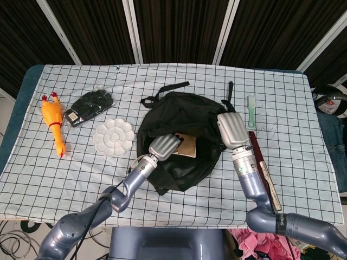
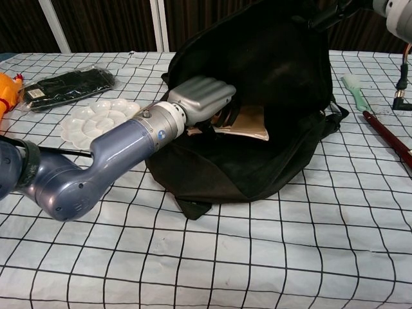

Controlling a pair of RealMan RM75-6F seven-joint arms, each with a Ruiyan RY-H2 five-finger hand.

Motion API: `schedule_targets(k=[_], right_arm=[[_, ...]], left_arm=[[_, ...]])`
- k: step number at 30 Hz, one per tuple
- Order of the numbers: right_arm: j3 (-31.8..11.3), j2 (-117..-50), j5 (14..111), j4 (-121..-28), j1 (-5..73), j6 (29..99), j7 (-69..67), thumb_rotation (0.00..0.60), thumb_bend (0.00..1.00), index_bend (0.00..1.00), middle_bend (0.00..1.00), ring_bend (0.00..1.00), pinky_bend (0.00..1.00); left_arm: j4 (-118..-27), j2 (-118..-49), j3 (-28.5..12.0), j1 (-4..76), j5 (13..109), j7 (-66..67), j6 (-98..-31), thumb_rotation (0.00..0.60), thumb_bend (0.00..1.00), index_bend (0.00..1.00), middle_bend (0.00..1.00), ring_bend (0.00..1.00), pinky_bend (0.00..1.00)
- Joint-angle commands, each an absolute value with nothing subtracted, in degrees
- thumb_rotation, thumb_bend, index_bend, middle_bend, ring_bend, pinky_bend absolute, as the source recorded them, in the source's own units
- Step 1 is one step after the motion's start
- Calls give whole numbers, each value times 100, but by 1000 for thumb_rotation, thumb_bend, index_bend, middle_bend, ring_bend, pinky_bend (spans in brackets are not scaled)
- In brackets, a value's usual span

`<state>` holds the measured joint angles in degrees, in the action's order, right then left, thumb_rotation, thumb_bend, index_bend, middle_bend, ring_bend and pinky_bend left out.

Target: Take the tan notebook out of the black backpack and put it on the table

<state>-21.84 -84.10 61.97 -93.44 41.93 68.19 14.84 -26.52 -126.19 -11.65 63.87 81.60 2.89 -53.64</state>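
The black backpack (image 1: 187,111) lies mid-table with its mouth open toward me. My right hand (image 1: 233,130) grips its upper edge on the right and holds it up, which shows as a raised black wall (image 2: 270,58) in the chest view. That hand (image 2: 398,8) is cut off at the chest view's top corner. The tan notebook (image 1: 187,145) lies inside the opening, partly out of the dark lining. My left hand (image 1: 164,146) reaches into the mouth, its fingers curled over the notebook's left end (image 2: 252,122). In the chest view the left hand (image 2: 196,100) hides that end.
Left of the backpack are a white paint palette (image 1: 113,136), a black packaged item (image 1: 91,105) and a yellow rubber chicken (image 1: 52,122). To the right lie a green comb (image 1: 251,108) and a long dark red object (image 1: 264,165) beside my right forearm.
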Motion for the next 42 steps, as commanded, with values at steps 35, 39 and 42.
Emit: schedule_targets(k=[35, 39, 42], right_arm=[[-2114, -8348, 6178, -9441, 4171, 6868, 1505, 600, 471, 727, 589, 381, 125], [-2124, -8371, 6171, -9435, 4186, 6873, 1504, 600, 471, 728, 589, 381, 125], [-2126, -8387, 6163, -9429, 4192, 6882, 1512, 600, 471, 727, 589, 381, 125]], left_arm=[[-4685, -11253, -1275, 6137, 8229, 375, -5902, 600, 554, 610, 647, 468, 546], [-5901, -10552, -1229, 5899, 8223, 603, -5992, 600, 554, 611, 649, 468, 546], [-6840, -9962, -1157, 5702, 8199, 854, -6009, 600, 554, 613, 649, 468, 546]])
